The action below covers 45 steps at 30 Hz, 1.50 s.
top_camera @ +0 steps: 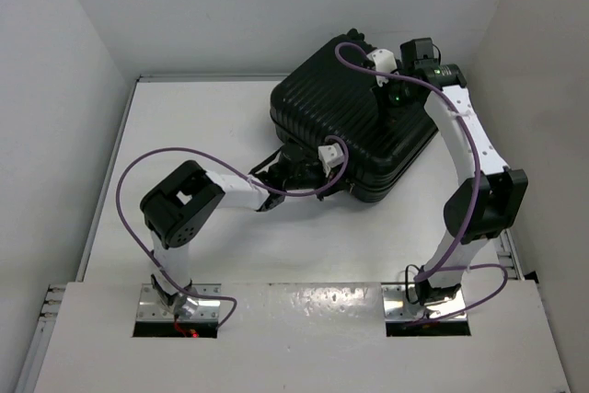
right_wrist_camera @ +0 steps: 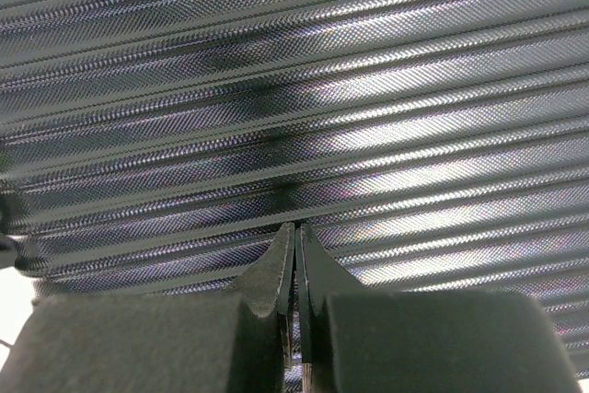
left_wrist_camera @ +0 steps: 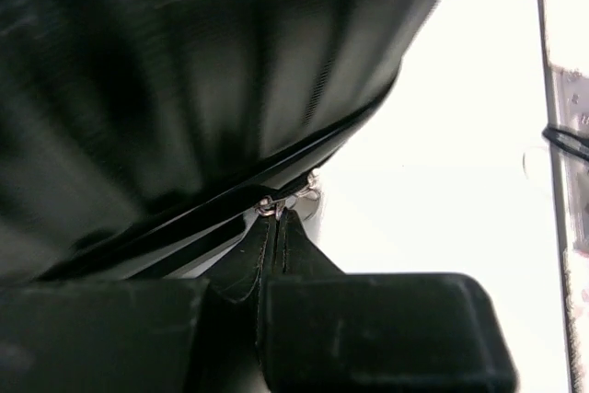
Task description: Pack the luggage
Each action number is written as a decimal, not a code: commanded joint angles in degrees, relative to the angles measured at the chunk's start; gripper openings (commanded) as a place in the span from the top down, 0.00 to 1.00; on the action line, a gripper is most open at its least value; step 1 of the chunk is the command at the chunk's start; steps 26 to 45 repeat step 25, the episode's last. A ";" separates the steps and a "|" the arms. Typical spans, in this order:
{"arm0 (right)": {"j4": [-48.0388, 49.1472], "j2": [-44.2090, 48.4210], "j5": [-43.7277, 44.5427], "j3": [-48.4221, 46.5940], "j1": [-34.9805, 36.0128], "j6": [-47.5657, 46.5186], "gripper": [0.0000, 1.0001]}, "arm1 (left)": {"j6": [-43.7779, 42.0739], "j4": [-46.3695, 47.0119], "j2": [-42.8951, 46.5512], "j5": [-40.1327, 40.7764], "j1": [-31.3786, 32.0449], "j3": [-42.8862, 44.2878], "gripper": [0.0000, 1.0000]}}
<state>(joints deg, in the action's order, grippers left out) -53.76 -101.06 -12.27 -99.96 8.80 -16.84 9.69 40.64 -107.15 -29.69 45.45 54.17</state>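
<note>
Top external view gives you the whole scene, but black on black hides a good deal. The luggage (top_camera: 322, 108), a large black hard-shell suitcase with a ribbed shell, swallows the outline of the left pincer (top_camera: 317, 172) at its near edge. The dark lumps at its far corner are too indistinct to name. In your left wrist view the luggage (left_wrist_camera: 184, 71) is a blurred mass, cut off at the top and left. In the right wrist view the luggage (right_wrist_camera: 294, 71) nearly fills the frame, so you see little of its edges.

Your left arm rises from its base, folds at the elbow and runs its forearm rightward, low over the white tabletop (top_camera: 184, 135), to the case's near edge. Your right arm stands tall, bends at the elbow and reaches back and left over the case. Its right pincer (top_camera: 379, 103) points down onto the top shell.

The luggage lies flat on the far right part of the tabletop, turned askew, shell halves together.

The right pincer (right_wrist_camera: 294, 227) is closed, tips on a rib. The left pincer (left_wrist_camera: 279, 218) is closed too, tips at the small silver zip pulls (left_wrist_camera: 287, 200) on the seam. You cannot tell whether one is pinched.
</note>
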 commanded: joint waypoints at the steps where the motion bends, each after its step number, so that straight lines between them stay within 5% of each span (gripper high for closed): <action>1: -5.40 -6.61 -3.55 3.02 2.98 2.60 1.00 | -6.25 5.78 1.68 -15.39 7.10 6.11 1.00; 4: -5.39 -6.61 -3.28 2.49 2.81 2.86 1.00 | -9.52 3.48 0.98 -16.71 8.16 7.88 0.96; 7: -5.39 -5.65 -3.37 2.23 2.98 2.87 0.98 | -9.52 0.07 3.77 -13.13 7.55 7.27 0.46; 9: -5.83 -3.63 -2.93 2.32 2.89 2.43 0.75 | -8.91 -2.83 7.20 -7.50 5.53 6.03 0.24; 10: -6.27 -2.84 -3.28 2.32 2.63 1.99 0.64 | -8.90 -8.24 9.22 -6.27 4.39 6.03 0.00; 12: -6.80 1.10 -4.50 1.97 1.41 1.90 0.42 | -9.69 -16.52 16.42 -2.33 0.19 7.69 0.00; 14: -6.98 3.93 -5.56 0.92 -1.57 2.51 0.31 | -10.48 -28.48 21.52 -0.55 -3.42 9.36 0.00; 16: -7.15 6.74 -8.55 -1.44 -4.21 4.09 0.15 | -10.30 -35.60 27.33 11.45 -6.95 13.13 0.00; 19: -5.40 9.63 -10.22 -1.99 -7.56 6.72 0.00 | -15.22 -49.58 30.41 19.21 -11.68 17.88 0.00; 25: 4.18 14.30 -13.38 3.37 -16.43 13.06 0.00 | -14.53 -55.23 31.93 23.18 -23.27 19.90 0.00; 45: 4.18 14.30 -13.38 3.37 -16.43 13.06 0.00 | -14.53 -55.23 31.93 23.18 -23.27 19.90 0.00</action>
